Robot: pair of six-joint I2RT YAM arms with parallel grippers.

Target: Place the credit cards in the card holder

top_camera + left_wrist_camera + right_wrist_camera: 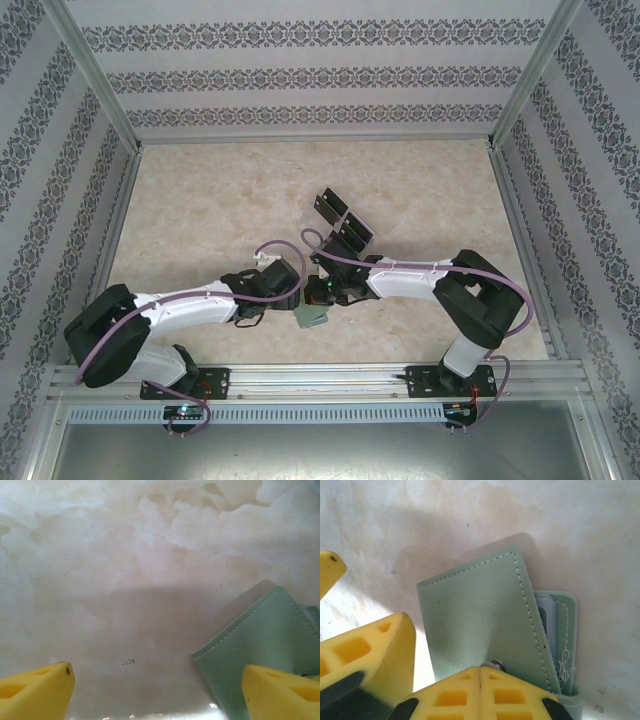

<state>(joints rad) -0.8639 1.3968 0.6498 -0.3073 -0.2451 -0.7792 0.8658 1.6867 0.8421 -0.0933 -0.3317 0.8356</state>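
The grey-green card holder (312,317) lies on the table near the front, between my two grippers. My right gripper (480,672) is shut on the edge of its flap (475,610), right at the metal snap (496,664). The flap stands raised, and the inner pockets (562,630) show to its right. My left gripper (157,695) hovers open just left of the holder (265,640), one yellow finger (282,692) over its corner. Several black credit cards (340,218) lie in a loose cluster farther back on the table.
Patterned walls and a metal frame (520,230) close in the beige marble-look table (200,210). Both arm bases sit on the rail (320,378) at the near edge. A finger of the left gripper (372,652) stands close beside the right gripper.
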